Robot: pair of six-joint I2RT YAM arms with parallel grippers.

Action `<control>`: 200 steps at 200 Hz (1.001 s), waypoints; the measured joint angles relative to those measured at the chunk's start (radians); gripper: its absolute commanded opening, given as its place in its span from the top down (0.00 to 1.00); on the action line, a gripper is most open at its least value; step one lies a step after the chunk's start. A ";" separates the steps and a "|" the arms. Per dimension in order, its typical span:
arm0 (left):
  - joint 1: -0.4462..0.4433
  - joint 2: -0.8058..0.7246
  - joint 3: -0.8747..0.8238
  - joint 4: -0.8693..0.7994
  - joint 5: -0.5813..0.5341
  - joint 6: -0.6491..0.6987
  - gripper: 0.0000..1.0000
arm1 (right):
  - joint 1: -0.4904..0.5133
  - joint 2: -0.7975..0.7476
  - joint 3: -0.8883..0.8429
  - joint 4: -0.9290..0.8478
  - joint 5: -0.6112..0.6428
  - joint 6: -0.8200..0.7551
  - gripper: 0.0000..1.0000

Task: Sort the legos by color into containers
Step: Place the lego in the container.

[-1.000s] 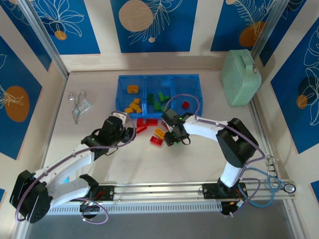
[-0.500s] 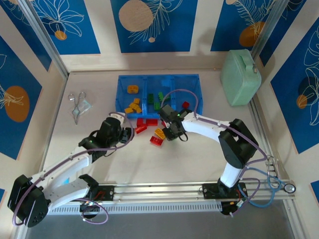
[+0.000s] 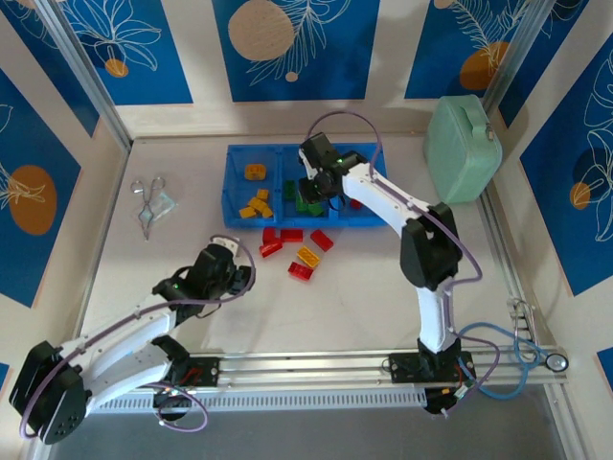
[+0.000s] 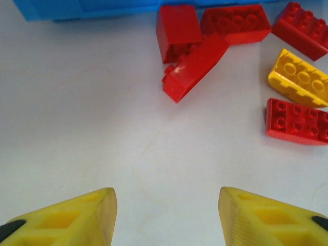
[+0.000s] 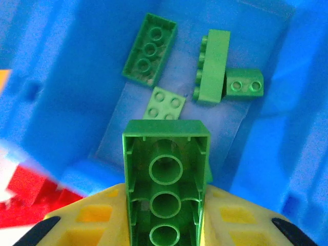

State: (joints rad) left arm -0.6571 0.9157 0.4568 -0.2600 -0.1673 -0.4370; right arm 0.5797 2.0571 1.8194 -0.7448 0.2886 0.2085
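Observation:
My right gripper (image 3: 319, 184) hangs over the middle compartment of the blue tray (image 3: 375, 150), shut on a green brick (image 5: 166, 174) whose hollow underside faces the camera. Below it, several green bricks (image 5: 149, 48) lie on the tray floor (image 5: 66, 61). Yellow bricks (image 3: 255, 205) fill the left compartment, and one red brick (image 3: 356, 202) lies in the right one. Loose red bricks (image 3: 271, 247) and a yellow brick (image 3: 307, 256) lie on the table before the tray. My left gripper (image 4: 166, 215) stands open above bare table, short of a red brick (image 4: 187, 66) and the yellow brick (image 4: 300, 77).
A mint green handled case (image 3: 462, 149) stands at the back right. Scissors (image 3: 147, 201) lie at the left near the wall. The tray's front wall (image 4: 77, 7) runs just behind the loose bricks.
My right gripper has risen from beside the loose bricks and carried the green brick back over the tray's middle compartment. My left gripper has drawn back a little toward the near edge.

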 measured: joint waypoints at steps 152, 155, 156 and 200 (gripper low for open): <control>-0.001 0.109 0.071 -0.012 -0.014 0.035 0.35 | 0.025 -0.032 0.010 -0.079 0.022 -0.040 0.41; -0.001 0.119 0.078 -0.010 -0.014 0.036 0.35 | 0.025 -0.045 -0.001 -0.076 0.022 -0.040 0.40; 0.000 0.125 0.081 -0.009 -0.013 0.037 0.35 | 0.026 -0.052 -0.006 -0.075 0.022 -0.040 0.40; 0.020 0.293 0.158 0.057 0.014 0.055 0.35 | 0.026 -0.238 -0.221 0.003 0.008 -0.034 0.40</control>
State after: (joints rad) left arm -0.6369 1.2087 0.6147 -0.2028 -0.1528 -0.3820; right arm 0.6056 1.8194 1.5986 -0.7414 0.2962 0.1749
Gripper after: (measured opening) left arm 0.651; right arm 0.596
